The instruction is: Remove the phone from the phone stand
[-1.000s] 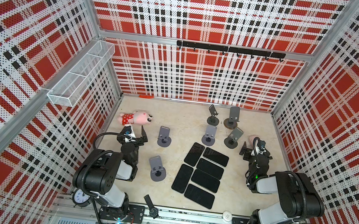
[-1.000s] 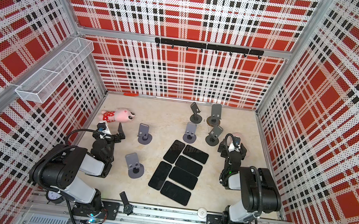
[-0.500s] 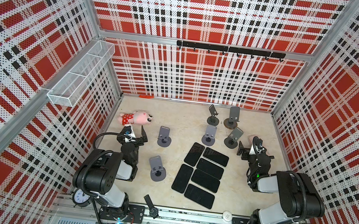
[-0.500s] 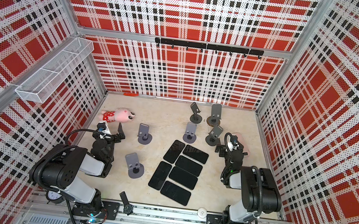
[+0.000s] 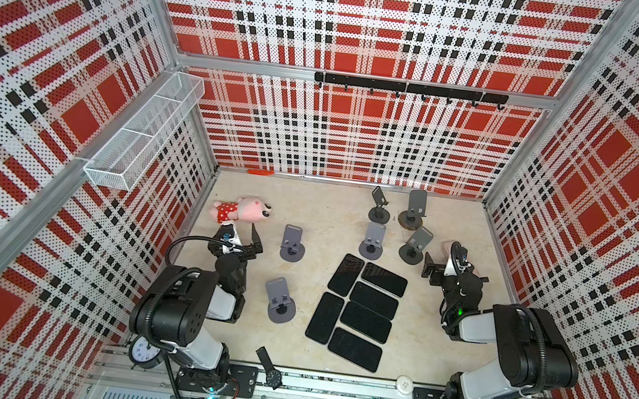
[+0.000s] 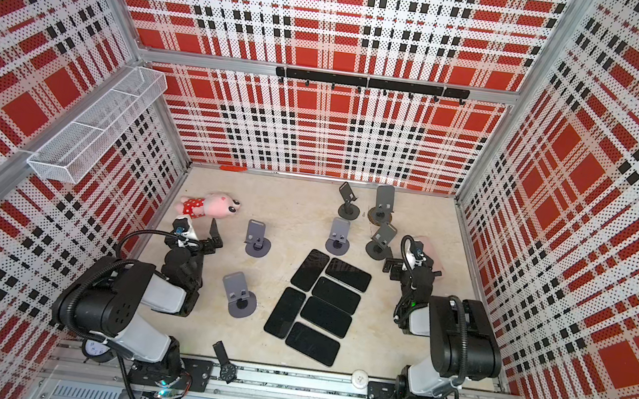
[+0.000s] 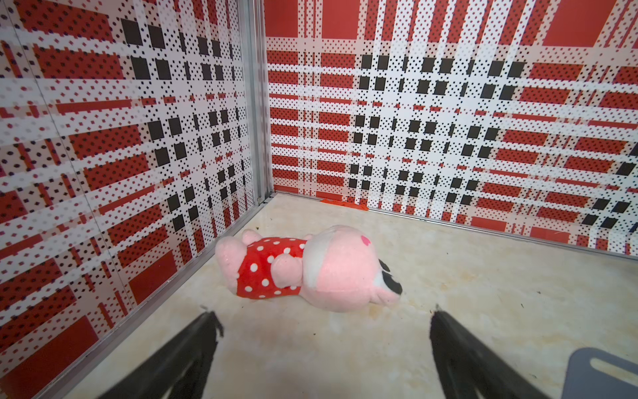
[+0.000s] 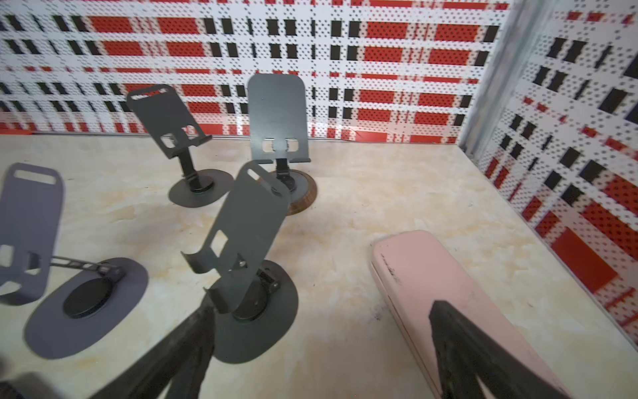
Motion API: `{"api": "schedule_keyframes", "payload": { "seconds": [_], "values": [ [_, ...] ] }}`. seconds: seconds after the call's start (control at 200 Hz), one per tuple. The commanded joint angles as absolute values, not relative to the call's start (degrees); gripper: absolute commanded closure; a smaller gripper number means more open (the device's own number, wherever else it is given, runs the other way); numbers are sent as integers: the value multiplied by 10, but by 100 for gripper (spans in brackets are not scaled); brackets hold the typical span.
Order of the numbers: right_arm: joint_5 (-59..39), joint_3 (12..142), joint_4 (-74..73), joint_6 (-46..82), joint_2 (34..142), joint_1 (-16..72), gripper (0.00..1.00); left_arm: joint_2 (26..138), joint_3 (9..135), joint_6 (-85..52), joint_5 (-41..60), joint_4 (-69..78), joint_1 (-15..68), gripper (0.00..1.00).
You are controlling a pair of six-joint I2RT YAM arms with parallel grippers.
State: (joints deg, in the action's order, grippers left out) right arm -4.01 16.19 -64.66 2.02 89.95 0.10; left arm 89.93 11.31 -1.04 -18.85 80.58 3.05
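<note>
six phones (image 5: 373, 300) lie flat on the table (image 5: 328, 218), glossy black faces up, packed edge to edge in a block between the two claws and back toward the arm bases. any logo or text on them is too small to read. six grey phone stands (image 5: 372, 241) sit upright around the block, cradles bare.

right claw (image 8: 321, 314) spread wide, gripping nothing, low over the table. nearest stand (image 8: 248, 235) is just ahead of it, on the side of the finger nearer the left claw. that fingertip (image 8: 196, 335) overlaps the stand's round base in the wrist view, contact cannot tell. further ahead are a wood-rimmed stand (image 8: 278, 117) and a dark tilted stand (image 8: 162, 114), both near the back wall. a paler stand (image 8: 31, 221) is off toward the left claw. a pink case (image 8: 431, 276) lies by the outer finger, scuffed, markings unreadable. touching or not, cannot tell.

left claw (image 7: 324, 317) spread wide too, empty. a pink plush toy (image 7: 310, 269) in a red polka-dot dress lies on its side just ahead of it. top of a grey stand (image 7: 600, 376) shows beside the finger nearer the right claw.

behind the left claw, by the arm's base on the front rail: small clock (image 5: 145, 349), digits too small to read, and a wristwatch (image 5: 270, 372).
</note>
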Motion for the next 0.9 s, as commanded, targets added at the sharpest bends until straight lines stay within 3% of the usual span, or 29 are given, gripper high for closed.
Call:
{"api": "schedule_keyframes", "payload": {
  "seconds": [0.0,0.085,0.215,0.451,0.767,0.892],
  "values": [
    [-160,143,-694,-10,887,-11,0,904,107,-4,-194,830,33,2],
    [-129,135,-699,7,864,-12,0,904,107,-4,-194,829,33,2],
    [-142,187,-562,6,833,-17,0,904,107,-4,-194,830,34,2],
    [-125,179,-617,29,874,-29,0,904,108,-4,-194,830,33,2],
    [99,196,-532,109,832,-24,0,904,106,-5,-194,831,33,2],
    [81,203,-535,124,846,-43,0,904,106,-5,-194,830,33,2]
  ]
}}
